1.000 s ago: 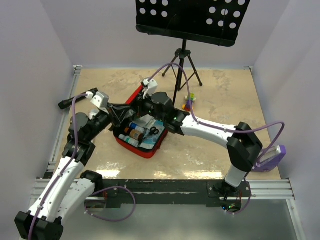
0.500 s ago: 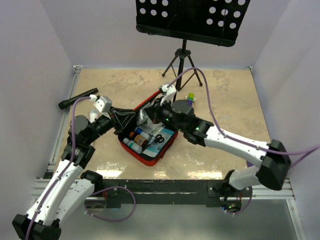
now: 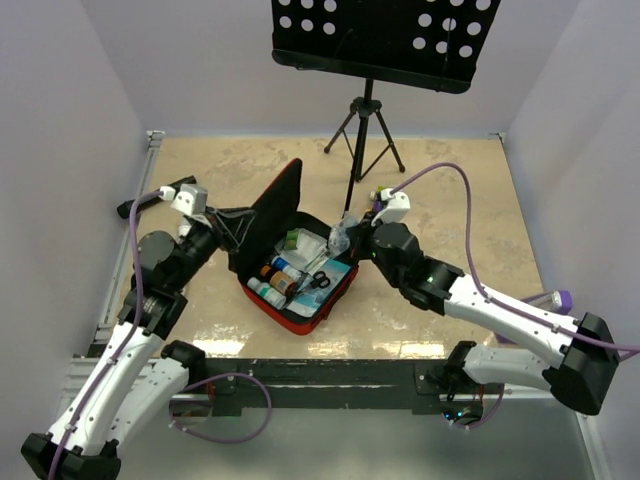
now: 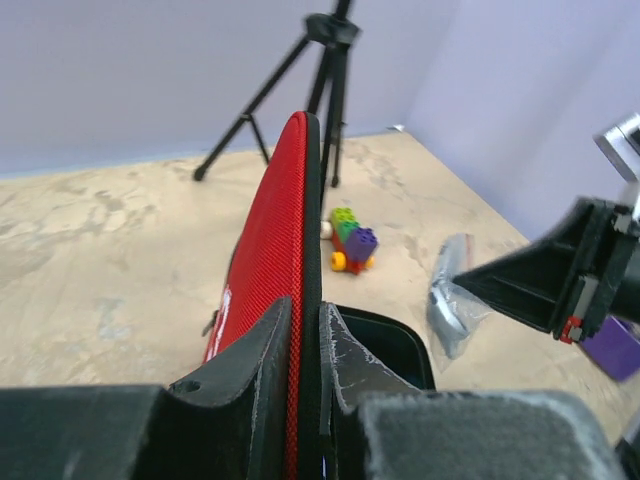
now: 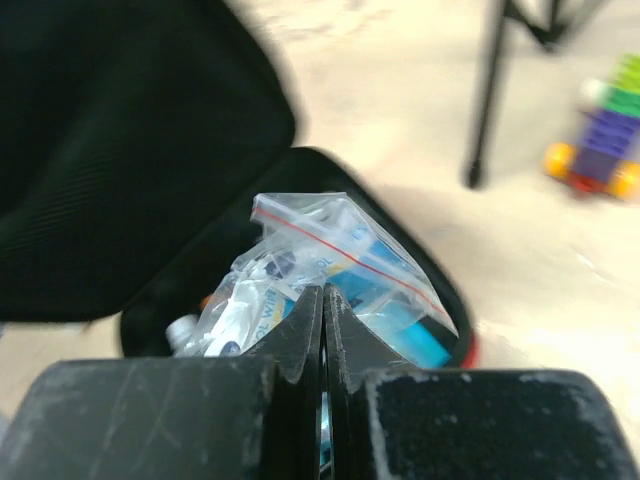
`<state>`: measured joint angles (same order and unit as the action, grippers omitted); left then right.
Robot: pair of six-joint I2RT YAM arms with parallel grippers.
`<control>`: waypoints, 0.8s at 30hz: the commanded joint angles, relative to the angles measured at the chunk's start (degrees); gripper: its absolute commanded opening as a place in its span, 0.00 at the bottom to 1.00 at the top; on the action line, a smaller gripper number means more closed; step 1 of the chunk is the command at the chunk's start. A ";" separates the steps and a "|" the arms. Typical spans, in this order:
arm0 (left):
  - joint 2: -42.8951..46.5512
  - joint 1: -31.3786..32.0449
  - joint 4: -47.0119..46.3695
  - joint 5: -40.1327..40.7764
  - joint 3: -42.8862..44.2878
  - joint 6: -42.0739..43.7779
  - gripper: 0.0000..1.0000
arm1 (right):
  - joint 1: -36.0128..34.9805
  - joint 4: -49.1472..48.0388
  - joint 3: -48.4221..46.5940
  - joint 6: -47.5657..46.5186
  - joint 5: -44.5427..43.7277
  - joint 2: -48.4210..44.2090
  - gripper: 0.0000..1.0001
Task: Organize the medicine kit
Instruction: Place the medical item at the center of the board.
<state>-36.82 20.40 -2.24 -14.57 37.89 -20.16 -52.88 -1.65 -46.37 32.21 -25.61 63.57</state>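
Left tool (image 4: pixel 309 335) clamps med kit (image 4: pixel 265 250) by its lid, held upright, case open on surface (image 3: pixel 450 180). Right tool (image 5: pixel 323 300) pinched tight on clear zip bag (image 5: pixel 335 245) w/ packets.

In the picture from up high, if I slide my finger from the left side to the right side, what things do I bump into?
black flashlight → left hand → medicine kit lid, standing up → clear bag → right hand → purple thing
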 commanded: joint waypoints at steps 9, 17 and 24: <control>1.40 -0.01 11.56 15.02 0.61 -3.31 0.00 | 16.49 6.66 7.78 16.48 -3.32 5.42 0.00; 2.45 -0.01 8.84 3.06 0.26 -1.11 0.00 | 16.23 2.45 10.07 13.76 4.24 2.45 0.37; 2.28 -0.01 8.48 0.77 0.08 -1.19 0.00 | 13.34 -1.95 8.50 13.32 5.65 -10.05 0.81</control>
<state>-34.48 20.40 2.85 -10.50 38.98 -21.69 -38.09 2.00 -35.11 46.00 -22.26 56.88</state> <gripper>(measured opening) 0.189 0.763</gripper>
